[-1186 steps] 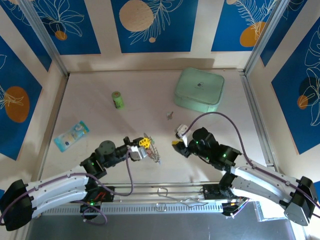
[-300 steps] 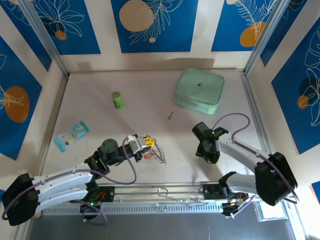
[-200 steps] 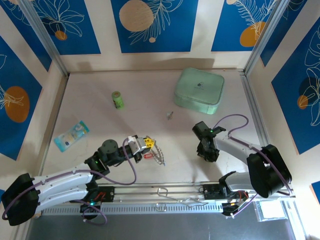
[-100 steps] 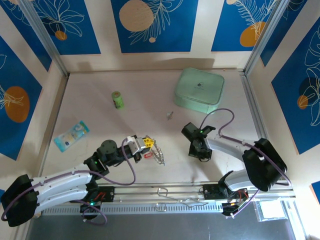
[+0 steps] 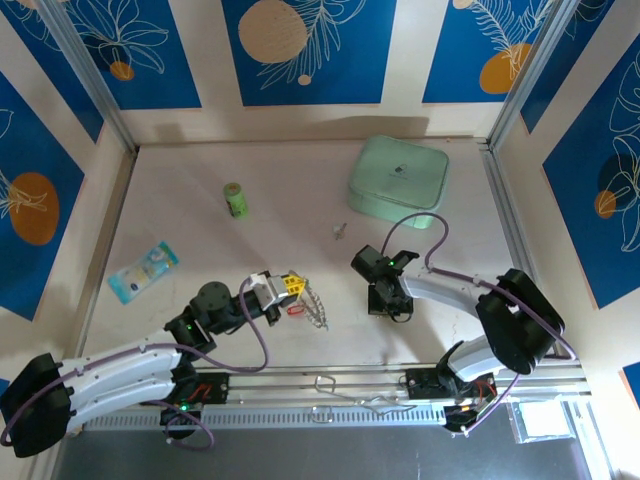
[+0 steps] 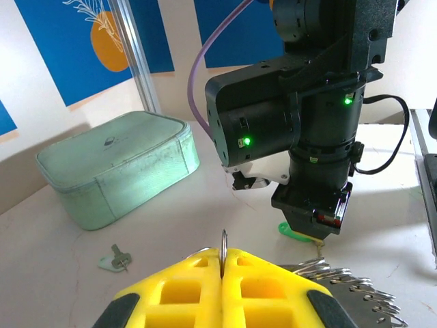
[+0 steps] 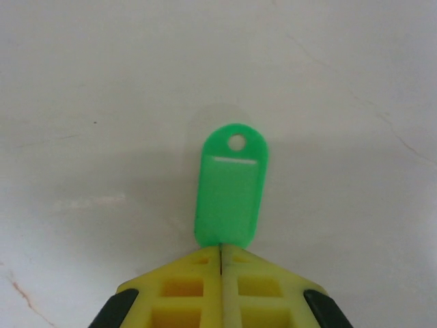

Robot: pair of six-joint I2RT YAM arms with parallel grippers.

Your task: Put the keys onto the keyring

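Note:
My left gripper [image 5: 291, 286] is shut on the keyring [image 6: 222, 247], whose thin silvery edge stands up between the yellow fingers [image 6: 184, 290]. Several keys [image 5: 315, 308] hang from it, one with a red tag [image 5: 295, 310], and a row of silvery wire loops shows in the left wrist view. My right gripper [image 5: 386, 301] [image 7: 220, 247] is shut on the near end of a green key [image 7: 230, 191] tag. The tag [image 6: 295, 234] sticks out low over the table, and its hole is empty. Another small key [image 5: 340, 231] [image 6: 117, 260] lies loose on the table.
A mint-green box [image 5: 398, 180] [image 6: 116, 167] stands at the back right. A green bottle [image 5: 235, 199] lies at the back left, and a blue packet [image 5: 143, 270] lies at the left. Walls with metal rails [image 5: 515, 230] close in the table.
My right gripper has come down and shut on the green tag. The left gripper has kept the keyring almost still.

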